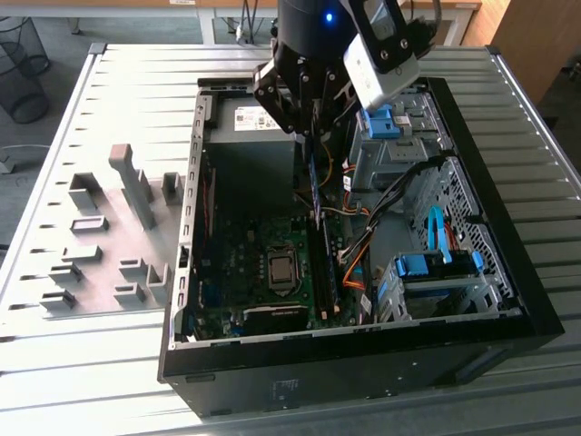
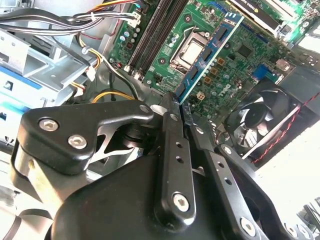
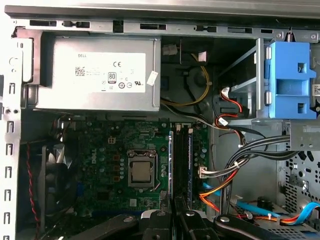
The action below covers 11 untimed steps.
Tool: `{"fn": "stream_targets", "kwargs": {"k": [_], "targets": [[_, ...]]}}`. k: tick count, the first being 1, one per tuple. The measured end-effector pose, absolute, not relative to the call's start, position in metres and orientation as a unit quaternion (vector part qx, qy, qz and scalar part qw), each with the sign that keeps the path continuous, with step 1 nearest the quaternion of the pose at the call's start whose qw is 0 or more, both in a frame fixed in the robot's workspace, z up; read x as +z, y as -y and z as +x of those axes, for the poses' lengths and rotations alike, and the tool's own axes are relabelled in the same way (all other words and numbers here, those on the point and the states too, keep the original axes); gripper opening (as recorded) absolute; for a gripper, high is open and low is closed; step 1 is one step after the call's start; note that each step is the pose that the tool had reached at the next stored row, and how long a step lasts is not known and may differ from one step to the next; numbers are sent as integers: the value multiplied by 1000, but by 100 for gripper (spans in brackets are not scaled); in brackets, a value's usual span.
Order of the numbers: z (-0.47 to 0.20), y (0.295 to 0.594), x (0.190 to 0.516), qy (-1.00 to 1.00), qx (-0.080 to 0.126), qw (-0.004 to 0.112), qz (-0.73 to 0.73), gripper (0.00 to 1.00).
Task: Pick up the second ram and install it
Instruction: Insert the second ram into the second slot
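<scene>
Inside the open computer case (image 1: 508, 300), the hand (image 2: 181, 107) apparently pinches the second ram (image 2: 207, 52), its near end hidden.

Around me, a ribbed grey metal table (image 1: 100, 363) catches bright light, wire wastebasket (image 1: 23, 68) on grey floor (image 1: 64, 41) beyond.

Second ram's (image 2: 207, 55) held end behind gripper (image 2: 176, 107)

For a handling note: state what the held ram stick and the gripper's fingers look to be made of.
The second ram: blue-green circuit board, likely fibreglass laminate, matte, with dark chips along its face. The fingers: black, probably painted or anodised metal, going by their smooth satin sheen and inset screws. They are shut on the stick's edge above the motherboard.
</scene>
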<state>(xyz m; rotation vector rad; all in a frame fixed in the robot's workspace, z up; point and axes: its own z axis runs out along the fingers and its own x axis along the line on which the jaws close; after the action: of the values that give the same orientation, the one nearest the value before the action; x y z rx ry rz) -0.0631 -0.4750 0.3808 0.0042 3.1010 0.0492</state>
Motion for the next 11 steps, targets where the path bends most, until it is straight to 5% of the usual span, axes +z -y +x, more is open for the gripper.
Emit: {"fn": "stream_targets", "kwargs": {"k": [11], "targets": [[-63,475,375,-1000,16,20,1,14]]}}
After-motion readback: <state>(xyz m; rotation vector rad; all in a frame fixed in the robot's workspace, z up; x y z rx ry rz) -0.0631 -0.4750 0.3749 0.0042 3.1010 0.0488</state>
